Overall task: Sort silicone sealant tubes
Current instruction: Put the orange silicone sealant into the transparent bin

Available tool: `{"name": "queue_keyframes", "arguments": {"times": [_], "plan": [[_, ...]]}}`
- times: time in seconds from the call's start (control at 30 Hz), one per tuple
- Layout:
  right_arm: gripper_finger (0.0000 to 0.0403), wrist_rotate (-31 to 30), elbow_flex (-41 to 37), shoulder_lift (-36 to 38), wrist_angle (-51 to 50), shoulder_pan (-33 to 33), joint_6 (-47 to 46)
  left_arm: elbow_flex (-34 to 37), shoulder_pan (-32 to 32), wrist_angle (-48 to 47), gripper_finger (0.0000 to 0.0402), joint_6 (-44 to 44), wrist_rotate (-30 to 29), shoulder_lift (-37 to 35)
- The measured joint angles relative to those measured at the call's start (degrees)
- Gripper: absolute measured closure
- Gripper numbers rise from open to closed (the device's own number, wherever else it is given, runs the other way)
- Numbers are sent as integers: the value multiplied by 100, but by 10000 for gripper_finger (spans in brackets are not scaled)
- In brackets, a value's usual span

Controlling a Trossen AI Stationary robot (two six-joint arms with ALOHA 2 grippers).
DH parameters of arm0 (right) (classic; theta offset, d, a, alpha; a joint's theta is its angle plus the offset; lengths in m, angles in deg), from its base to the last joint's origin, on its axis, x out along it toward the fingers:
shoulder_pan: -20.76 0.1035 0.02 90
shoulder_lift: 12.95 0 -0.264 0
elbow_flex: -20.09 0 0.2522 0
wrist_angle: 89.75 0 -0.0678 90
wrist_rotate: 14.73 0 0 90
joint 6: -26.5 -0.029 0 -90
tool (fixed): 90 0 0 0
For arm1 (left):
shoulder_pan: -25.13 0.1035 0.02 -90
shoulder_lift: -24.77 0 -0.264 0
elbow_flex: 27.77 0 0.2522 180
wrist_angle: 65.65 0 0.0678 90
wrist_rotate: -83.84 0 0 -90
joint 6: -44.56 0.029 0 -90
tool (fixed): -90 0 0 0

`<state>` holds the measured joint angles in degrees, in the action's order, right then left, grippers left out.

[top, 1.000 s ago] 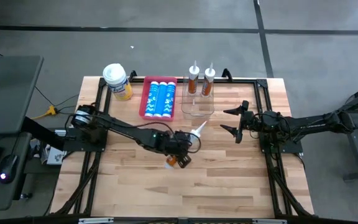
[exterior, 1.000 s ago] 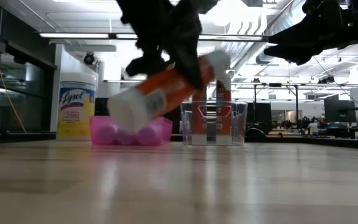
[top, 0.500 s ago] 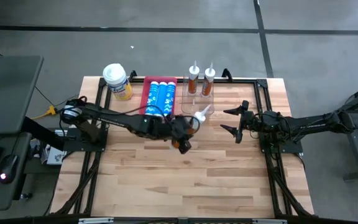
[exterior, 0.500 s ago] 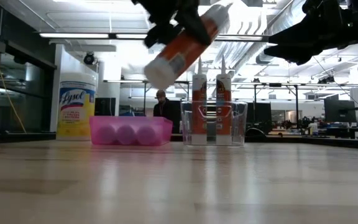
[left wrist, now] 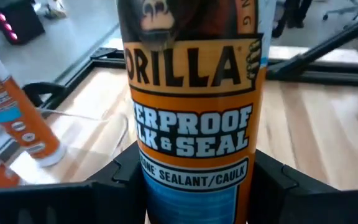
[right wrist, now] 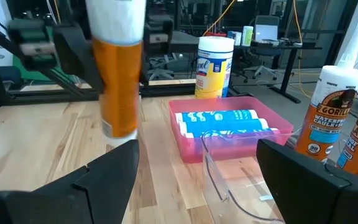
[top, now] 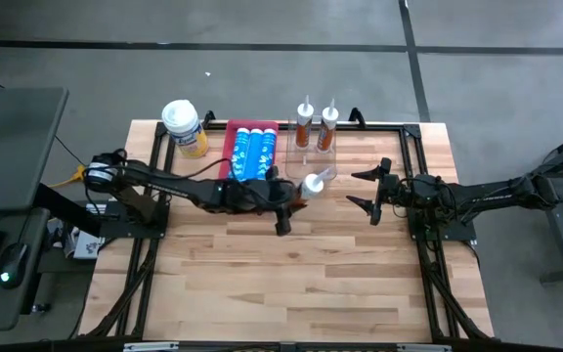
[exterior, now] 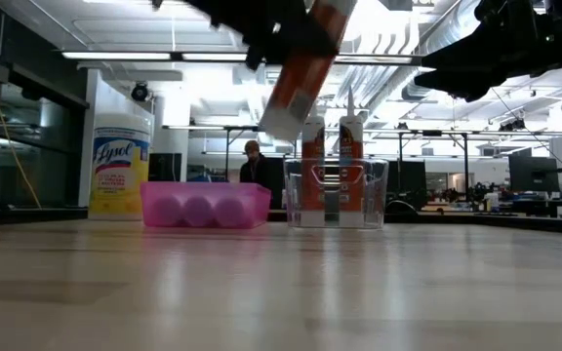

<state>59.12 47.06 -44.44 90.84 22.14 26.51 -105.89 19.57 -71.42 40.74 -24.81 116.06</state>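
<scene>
Left gripper (top: 283, 196) clamped on orange sealant tube (top: 306, 188), held aloft, near upright, just beside clear bin (top: 311, 168). Step judged: delivery of third orange tube. Next: carry over the rim, lower beside two standing orange tubes (top: 317, 127) without knocking them. Pink tray (top: 227, 156) with blue tubes (top: 252, 154) adjacent. Right gripper (top: 371, 192) open, idle nearby.

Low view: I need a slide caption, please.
Left gripper carries an orange sealant tube tilted above the clear bin.

Bright overhead strip lights, low view backlit
</scene>
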Motion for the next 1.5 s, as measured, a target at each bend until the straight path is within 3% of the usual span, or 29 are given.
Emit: {"name": "queue_keyframes", "arguments": {"times": [0.1,0.2,0.57,1.17,1.5], "plan": [[82,1,0,0,-2,1,0,472,2,1093,231,210,-31,-29],[82,1,0,0,-5,1,2,758,-2,1790,231,212,-477,-79],[82,1,0,0,0,-1,2,891,345,2572,231,209,-1534,14],[82,1,0,0,3,0,1,-862,1177,2976,231,206,-2173,1749],[82,1,0,0,4,1,1,-1106,1322,2930,233,-335,-2431,2255]]}}
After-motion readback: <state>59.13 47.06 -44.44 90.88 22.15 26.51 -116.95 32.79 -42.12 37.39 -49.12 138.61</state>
